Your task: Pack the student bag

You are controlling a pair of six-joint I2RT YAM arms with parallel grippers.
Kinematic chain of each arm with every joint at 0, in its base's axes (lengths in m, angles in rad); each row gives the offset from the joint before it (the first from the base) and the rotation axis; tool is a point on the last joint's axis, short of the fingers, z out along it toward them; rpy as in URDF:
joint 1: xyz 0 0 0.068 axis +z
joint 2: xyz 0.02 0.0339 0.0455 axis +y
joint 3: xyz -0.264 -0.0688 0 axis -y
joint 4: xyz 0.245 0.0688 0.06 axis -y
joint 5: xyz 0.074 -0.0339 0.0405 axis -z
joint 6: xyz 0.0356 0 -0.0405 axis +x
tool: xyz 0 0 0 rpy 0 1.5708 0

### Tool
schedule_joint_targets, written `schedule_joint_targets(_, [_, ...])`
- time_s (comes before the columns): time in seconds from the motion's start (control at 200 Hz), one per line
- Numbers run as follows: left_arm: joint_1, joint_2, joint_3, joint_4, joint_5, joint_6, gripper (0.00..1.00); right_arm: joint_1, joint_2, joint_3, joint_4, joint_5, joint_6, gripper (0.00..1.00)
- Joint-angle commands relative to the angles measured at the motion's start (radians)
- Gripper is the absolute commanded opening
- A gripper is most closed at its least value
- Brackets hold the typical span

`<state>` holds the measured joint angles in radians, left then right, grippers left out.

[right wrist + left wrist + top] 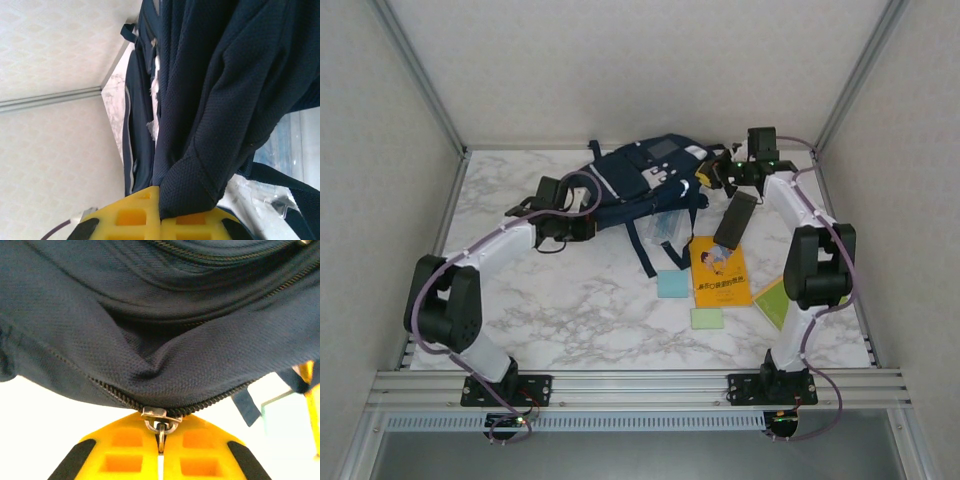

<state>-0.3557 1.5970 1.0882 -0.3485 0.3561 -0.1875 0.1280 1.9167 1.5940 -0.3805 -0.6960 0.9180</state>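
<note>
Marbled white surface (pixel 570 300) is partly covered by a navy fabric backpack (pixel 640 178); its metal zipper pull (pixel 161 429) is pinched by the left gripper (pixel 159 442), its fabric by the right gripper (pixel 160 212).

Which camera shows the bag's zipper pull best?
The left wrist view: the zipper pull sits close up, its metal ring sharp. The top external view takes in the whole student bag, pull too small to tell. The right wrist view gives bag fabric.
</note>
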Motion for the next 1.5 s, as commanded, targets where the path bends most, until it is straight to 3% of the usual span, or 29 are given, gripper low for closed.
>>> schedule_joint_targets(0.0, [-0.030,-0.088,-0.032,-0.089,0.108,-0.026,0.00,0.009,0.060,0.089,-0.022,-0.003,-0.064,0.07])
schedule_joint_targets(0.035, [-0.040,-0.101,-0.038,-0.081,0.114,-0.042,0.00,0.013,0.078,0.111,-0.039,0.005,-0.062,0.20])
schedule_joint_targets(0.1, [-0.056,-0.115,-0.044,-0.064,0.117,-0.080,0.00,0.022,0.099,0.146,-0.087,0.024,-0.061,0.58])
schedule_joint_targets(0.185, [-0.081,-0.103,-0.020,-0.054,0.122,-0.130,0.00,0.030,0.087,0.152,-0.147,0.064,-0.072,0.98])
schedule_joint_targets(0.32, [-0.139,-0.042,0.068,-0.088,0.083,-0.176,0.00,0.039,-0.009,0.070,-0.229,0.103,-0.099,0.99])
schedule_joint_targets(0.455, [-0.181,0.055,0.176,-0.184,0.038,-0.215,0.00,0.076,-0.163,-0.133,-0.199,0.093,-0.064,0.99])
schedule_joint_targets(0.711, [-0.227,0.110,0.235,-0.295,0.017,-0.281,0.00,0.245,-0.314,-0.448,0.049,0.094,0.176,0.99])
schedule_joint_targets(0.916, [-0.252,0.057,0.235,-0.307,0.009,-0.331,0.00,0.370,-0.278,-0.546,0.243,0.142,0.344,0.96])
schedule_joint_targets(1.051, [-0.258,0.036,0.228,-0.320,0.003,-0.331,0.00,0.410,-0.177,-0.537,0.416,0.186,0.407,0.83])
schedule_joint_targets(1.141, [-0.259,0.027,0.214,-0.332,0.003,-0.328,0.00,0.420,-0.106,-0.492,0.462,0.243,0.407,0.68])
schedule_joint_targets(1.186, [-0.259,0.020,0.211,-0.337,0.000,-0.323,0.00,0.425,-0.071,-0.472,0.500,0.244,0.419,0.54])
schedule_joint_targets(1.231, [-0.259,0.014,0.206,-0.341,-0.005,-0.319,0.00,0.429,-0.044,-0.453,0.513,0.236,0.424,0.36])
schedule_joint_targets(1.286, [-0.258,0.007,0.202,-0.352,-0.027,-0.309,0.00,0.433,-0.033,-0.445,0.512,0.244,0.415,0.00])
schedule_joint_targets(1.391, [-0.232,0.013,0.190,-0.387,-0.071,-0.292,0.00,0.430,-0.056,-0.427,0.423,0.265,0.321,0.00])
schedule_joint_targets(1.497, [-0.170,0.028,0.186,-0.447,-0.114,-0.239,0.00,0.431,-0.085,-0.360,0.259,0.278,0.096,0.00])
